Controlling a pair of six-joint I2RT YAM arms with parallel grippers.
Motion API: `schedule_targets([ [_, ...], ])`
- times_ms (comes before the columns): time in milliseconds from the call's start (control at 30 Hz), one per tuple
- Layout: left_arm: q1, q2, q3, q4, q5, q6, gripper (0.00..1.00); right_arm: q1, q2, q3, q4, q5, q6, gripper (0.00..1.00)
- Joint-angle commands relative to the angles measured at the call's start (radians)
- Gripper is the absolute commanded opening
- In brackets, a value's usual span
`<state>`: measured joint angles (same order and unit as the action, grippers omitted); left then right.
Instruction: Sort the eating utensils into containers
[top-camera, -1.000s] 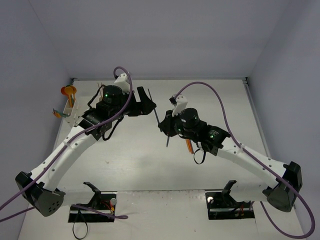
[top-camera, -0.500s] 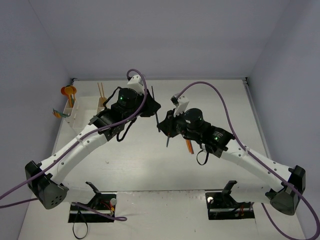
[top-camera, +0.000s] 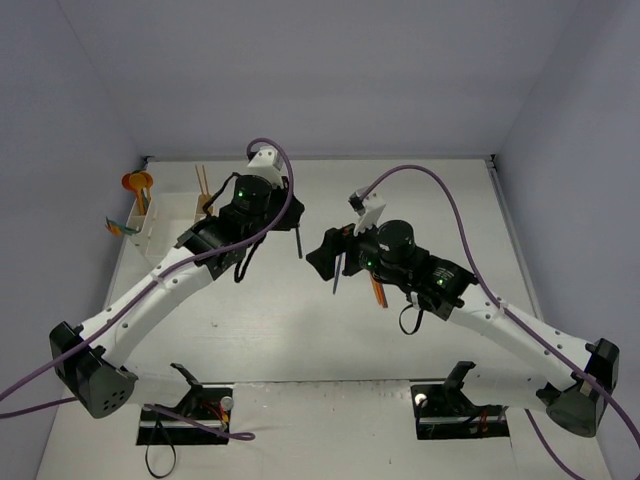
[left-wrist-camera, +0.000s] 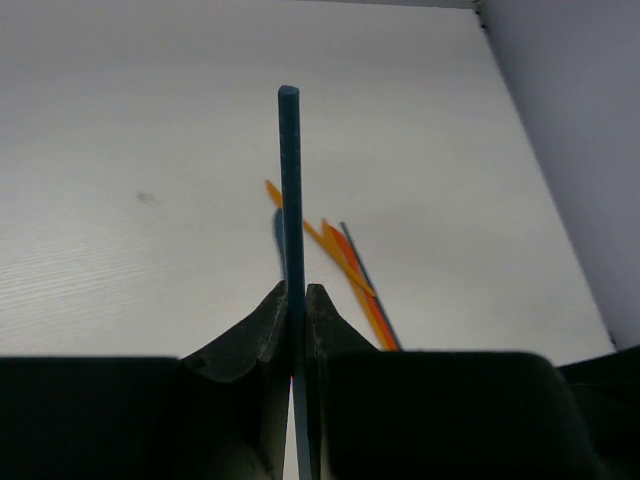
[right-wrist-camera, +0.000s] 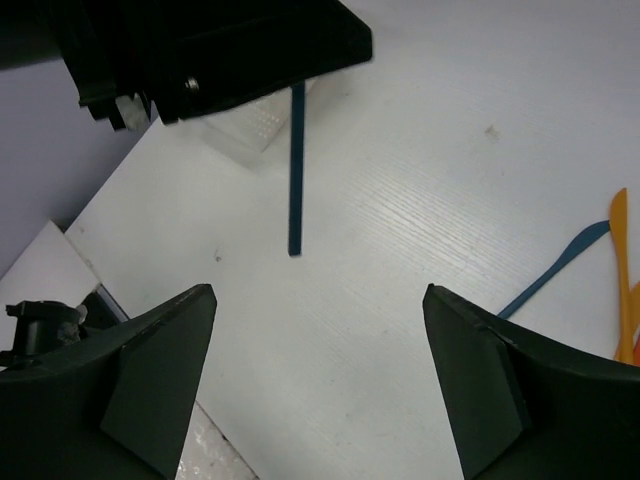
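Note:
My left gripper (top-camera: 288, 214) is shut on a dark blue stick (top-camera: 298, 241) and holds it above the table; in the left wrist view the stick (left-wrist-camera: 289, 190) runs straight out between the closed fingertips (left-wrist-camera: 296, 292). My right gripper (right-wrist-camera: 320, 300) is open and empty, just right of the stick (right-wrist-camera: 296, 170). A blue utensil (right-wrist-camera: 555, 270) and orange utensils (right-wrist-camera: 625, 290) lie on the table under the right arm, and also show in the left wrist view (left-wrist-camera: 345, 265). White containers (top-camera: 146, 226) stand at the far left, holding an orange spoon (top-camera: 138, 183), pale sticks (top-camera: 203, 180) and a teal piece (top-camera: 122, 226).
Grey walls close off the table at the back and both sides. The two wrists are close together mid-table. A second white bin (top-camera: 197, 212) sits beside the left gripper. Purple cables (top-camera: 440, 190) loop above both arms.

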<state>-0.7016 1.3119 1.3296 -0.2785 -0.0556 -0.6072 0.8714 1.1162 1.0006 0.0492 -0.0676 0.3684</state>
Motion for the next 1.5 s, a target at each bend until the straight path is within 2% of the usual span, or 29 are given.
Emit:
schedule_targets([
  [0, 0.112, -0.046, 0.060, -0.031, -0.138, 0.167, 0.00, -0.012, -0.034, -0.011, 0.050, 0.059, -0.009, 0.83],
  [133, 0.272, -0.027, 0.066, -0.019, -0.196, 0.297, 0.00, -0.034, -0.030, -0.014, -0.012, 0.103, -0.018, 0.84],
  [267, 0.400, 0.017, 0.065, 0.077, -0.241, 0.412, 0.00, -0.069, -0.035, -0.024, -0.044, 0.088, -0.019, 0.85],
  [500, 0.516, 0.143, 0.084, 0.290, -0.254, 0.474, 0.00, -0.127, -0.041, -0.023, -0.058, 0.011, -0.021, 0.85],
  [900, 0.542, 0.344, 0.123, 0.497, -0.308, 0.517, 0.00, -0.158, -0.025, -0.003, -0.111, -0.005, -0.032, 0.86],
  [1233, 0.559, 0.375, 0.025, 0.602, -0.346, 0.554, 0.00, -0.164, 0.016, 0.018, -0.118, -0.020, -0.039, 0.86],
  [1467, 0.567, 0.400, -0.004, 0.611, -0.311, 0.543, 0.07, -0.164, 0.016, 0.011, -0.123, -0.022, -0.031, 0.87],
])
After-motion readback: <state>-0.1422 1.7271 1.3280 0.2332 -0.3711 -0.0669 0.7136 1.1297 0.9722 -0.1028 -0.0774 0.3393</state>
